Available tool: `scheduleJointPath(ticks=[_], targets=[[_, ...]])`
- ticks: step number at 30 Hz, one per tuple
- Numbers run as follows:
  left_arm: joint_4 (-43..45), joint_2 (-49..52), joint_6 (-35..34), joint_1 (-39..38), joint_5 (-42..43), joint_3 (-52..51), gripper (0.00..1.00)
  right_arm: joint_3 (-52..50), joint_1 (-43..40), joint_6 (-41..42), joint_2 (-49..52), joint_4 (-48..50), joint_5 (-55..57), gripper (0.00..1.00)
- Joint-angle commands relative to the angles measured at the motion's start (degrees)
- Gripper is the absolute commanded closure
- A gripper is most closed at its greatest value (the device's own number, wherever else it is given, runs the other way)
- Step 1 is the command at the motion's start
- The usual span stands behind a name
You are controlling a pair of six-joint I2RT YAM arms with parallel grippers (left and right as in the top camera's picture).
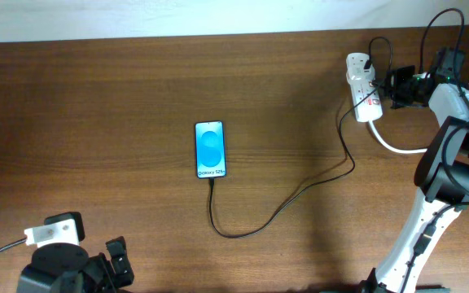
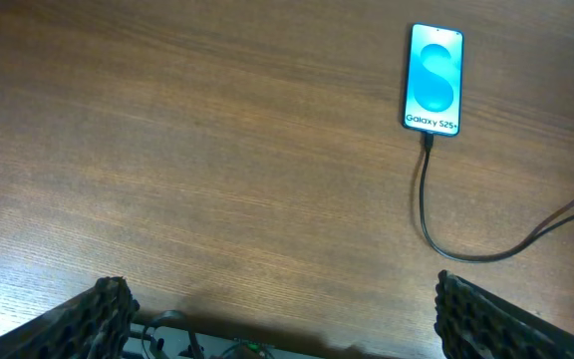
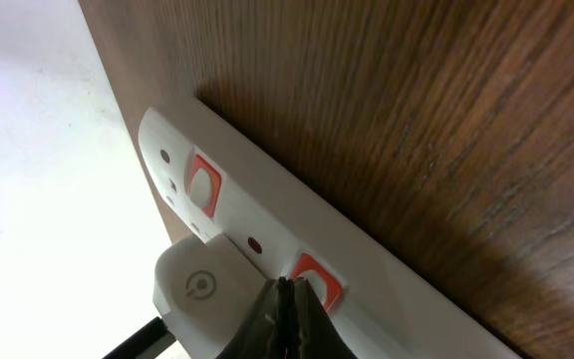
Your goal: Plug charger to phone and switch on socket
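The phone (image 1: 210,149) lies flat mid-table with its blue screen lit, and it also shows in the left wrist view (image 2: 432,80). The charger (image 1: 236,233), a thin black cable, is plugged into the phone's near end. It loops right and runs up to the socket (image 1: 363,96), a white strip at the far right. My right gripper (image 1: 391,88) is shut, with its tips (image 3: 284,289) against the socket (image 3: 387,289) at a red switch (image 3: 319,282). My left gripper (image 2: 287,324) is open high at the near left, holding nothing, far from the phone.
A second red switch (image 3: 205,185) sits further along the strip. A white adapter (image 3: 199,291) is plugged in beside my right fingertips. The thick white cord (image 1: 397,145) curves off to the right under my right arm. The table's far edge runs just behind the socket.
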Motion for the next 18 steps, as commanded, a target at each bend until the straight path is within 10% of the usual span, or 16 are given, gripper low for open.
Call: scheduleJointPath(ticks=[1,18], targets=[[-0.1,-0.2,-0.5,-0.3,-0.8,-0.2,0.01,0.8,3.2,-0.4,0.4,-0.9,-2.7,0.96],[-0.1,-0.2,-0.5,-0.3,-0.8,-0.2,0.01,0.8,3.1,-2.6,0.4,-5.5,3.0,0.96]])
